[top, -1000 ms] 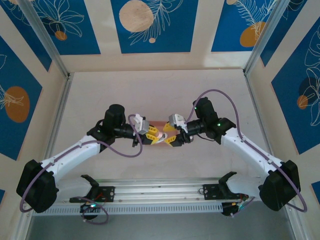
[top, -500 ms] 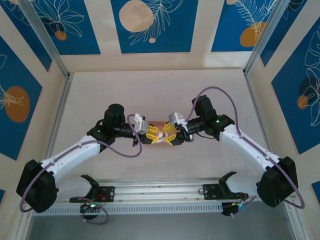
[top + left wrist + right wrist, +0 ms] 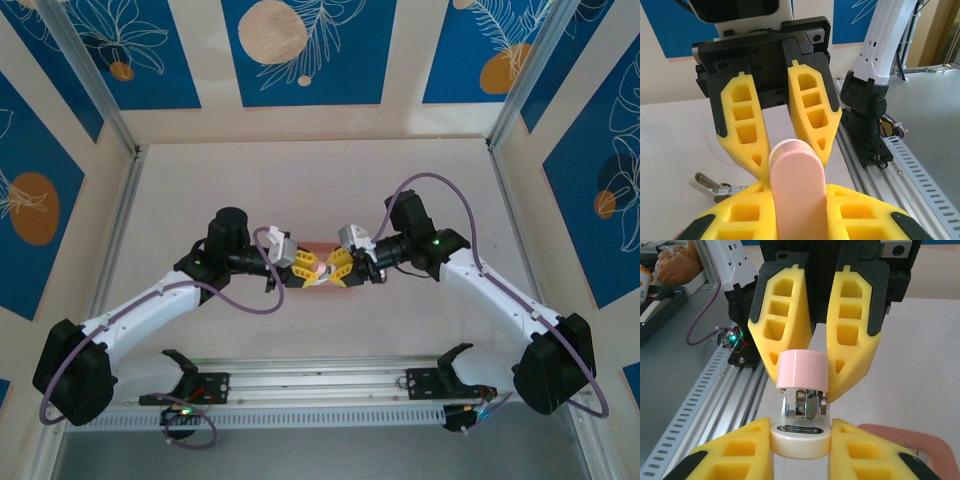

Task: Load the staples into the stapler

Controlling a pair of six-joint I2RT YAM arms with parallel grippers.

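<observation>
Left pincer [image 3: 303, 268] is clamping tight on pink top of stapler [image 3: 802, 371]. Right pincer [image 3: 340, 266] is pressing narrow on cream base. Stapler is hanging between them beside pink tray [image 3: 922, 442], shiny metal channel showing. Staples [image 3: 714, 185], if we are reading grey metal bits right, are lying on table [image 3: 320, 180] beneath right pincer.

We are judging risks:
- arms pulling unevenly, base slipping from yellow fingers, stapler dropping
- hinge twisting
- neither pincer being free for staples
</observation>
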